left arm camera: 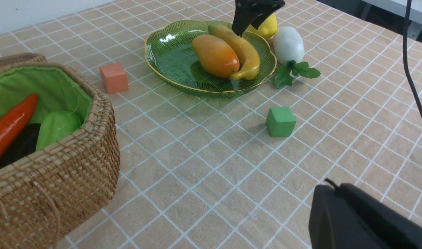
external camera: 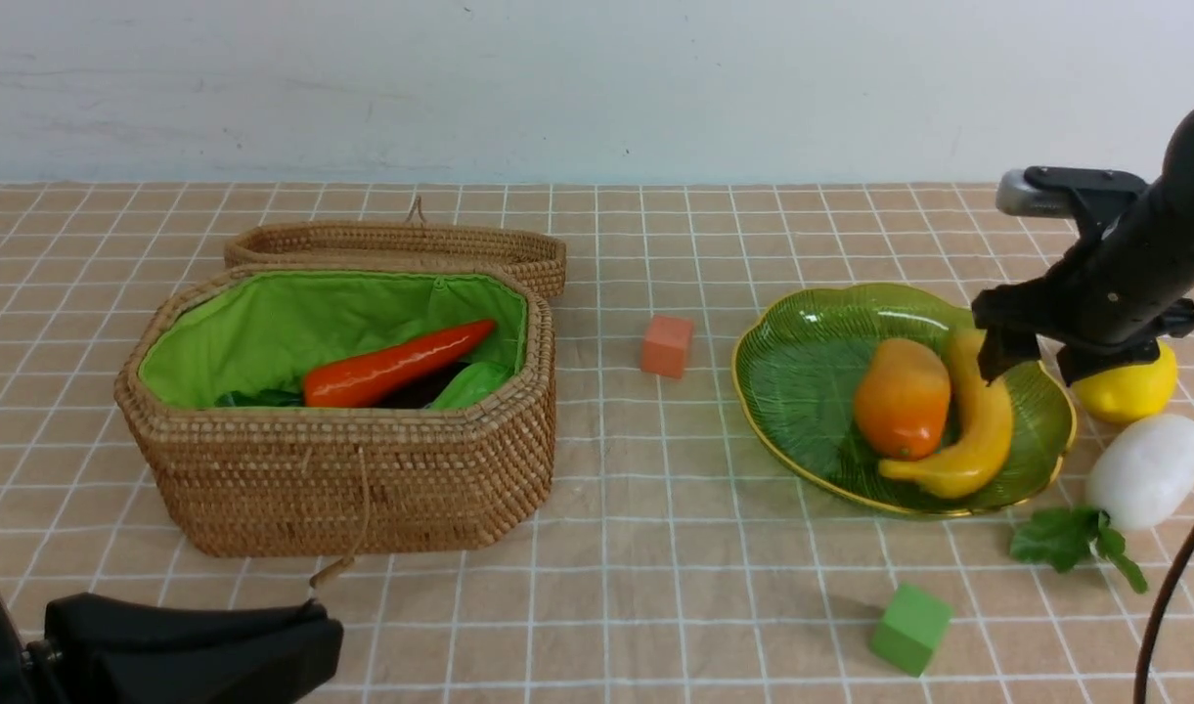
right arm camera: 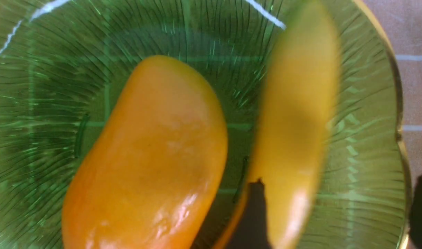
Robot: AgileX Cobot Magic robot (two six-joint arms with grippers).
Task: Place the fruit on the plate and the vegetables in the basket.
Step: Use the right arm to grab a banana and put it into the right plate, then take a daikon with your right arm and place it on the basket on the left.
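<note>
Banana (external camera: 978,430) and mango (external camera: 902,396) lie side by side on the plate (external camera: 792,372) (carrot (external camera: 396,364) already in the basket (external camera: 342,479), left); right gripper (external camera: 1035,370) hovers over the banana's far end, fingers spread wide, holding nothing. Lemon (external camera: 1129,391) and radish (external camera: 1147,471) sit just right of the plate; left gripper (external camera: 328,636) closed, empty

eggplant (external camera: 422,393): mostly under carrot (external camera: 396,364) | lemon (external camera: 1129,389): partly behind right claw (external camera: 1037,364) | banana (right arm camera: 297,121): blurred, wrist view

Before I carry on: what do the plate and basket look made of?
Plate: probably glass, translucent glossy green, ribbed, thin gold rim; tablecloth grid shows through it. Basket: woven wicker, matte brown, coiled strands visible, lined with bright green cloth.
</note>
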